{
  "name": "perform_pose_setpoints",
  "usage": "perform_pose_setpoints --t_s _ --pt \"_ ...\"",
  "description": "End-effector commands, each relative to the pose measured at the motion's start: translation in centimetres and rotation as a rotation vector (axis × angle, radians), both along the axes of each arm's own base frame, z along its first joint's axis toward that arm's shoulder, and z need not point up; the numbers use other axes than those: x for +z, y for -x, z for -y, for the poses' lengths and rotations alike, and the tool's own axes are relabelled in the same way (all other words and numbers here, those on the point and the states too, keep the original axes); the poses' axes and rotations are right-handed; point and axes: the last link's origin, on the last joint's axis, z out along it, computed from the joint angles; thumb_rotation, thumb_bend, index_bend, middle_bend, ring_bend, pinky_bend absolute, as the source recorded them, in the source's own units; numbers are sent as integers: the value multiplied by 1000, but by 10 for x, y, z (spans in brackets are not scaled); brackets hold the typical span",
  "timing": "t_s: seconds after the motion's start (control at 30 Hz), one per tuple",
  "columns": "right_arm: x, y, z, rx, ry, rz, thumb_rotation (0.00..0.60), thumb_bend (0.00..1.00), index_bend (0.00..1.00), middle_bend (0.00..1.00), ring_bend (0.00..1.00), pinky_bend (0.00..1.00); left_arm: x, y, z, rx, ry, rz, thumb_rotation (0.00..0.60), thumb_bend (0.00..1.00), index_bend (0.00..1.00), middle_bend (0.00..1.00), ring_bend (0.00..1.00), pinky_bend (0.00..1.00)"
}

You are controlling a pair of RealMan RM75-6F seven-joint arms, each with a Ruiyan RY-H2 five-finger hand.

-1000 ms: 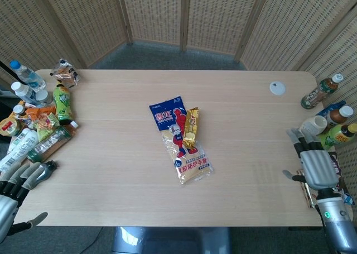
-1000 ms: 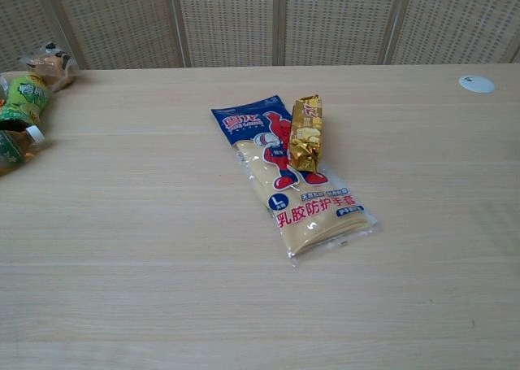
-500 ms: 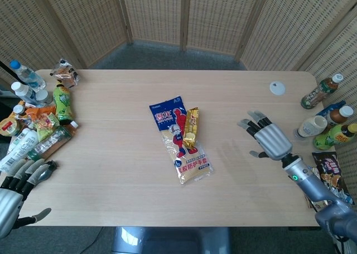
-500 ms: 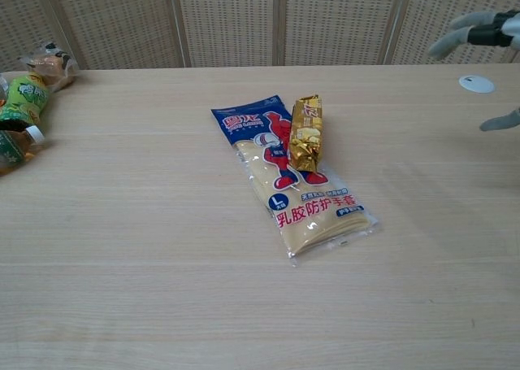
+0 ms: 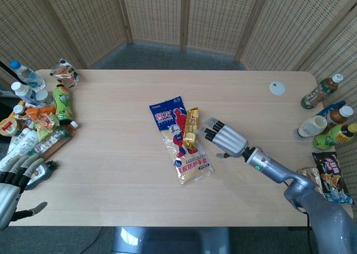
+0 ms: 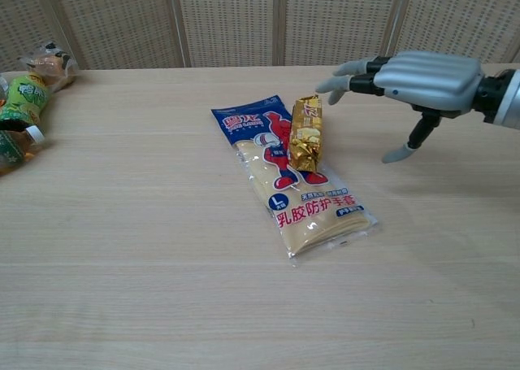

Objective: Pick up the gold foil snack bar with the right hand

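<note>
Nearest, at the table's 8 o'clock corner, the left hand [image 5: 10, 186] idles empty with fingers loosely spread. At centre lies a glove pack [image 5: 179, 140], and the bar [image 5: 191, 128] rests on its 2 o'clock edge, untouched. Just off the bar's 3 o'clock side, the right hand [image 5: 227, 139] hovers with fingers extended and apart, holding nothing. By my reading, reach nearly done; descent, grasp and lift remain. The slick pack underneath may shift. Bottles [image 5: 326, 124] crowd 3 o'clock; a cap [image 5: 277, 87] sits toward 1.
</note>
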Motion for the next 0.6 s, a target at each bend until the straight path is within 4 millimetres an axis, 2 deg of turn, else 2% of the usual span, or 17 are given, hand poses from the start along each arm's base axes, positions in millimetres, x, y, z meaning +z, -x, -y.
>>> perform_pose_setpoints --t_s 0.03,0.13,0.6 --pt "-13 -17 9 45 -20 -19 600 124 37 190 1 46 -1 1 -1 7 -2 -6 600 0 87 0 0 0" --pt "-18 -24 15 62 -21 -41 600 144 41 160 0 46 -3 3 -3 17 1 -13 600 0 86 0 0 0" --pt "-35 -45 35 93 1 -116 600 270 61 133 0 46 -9 7 -6 41 3 -33 600 0 92 0 0 0"
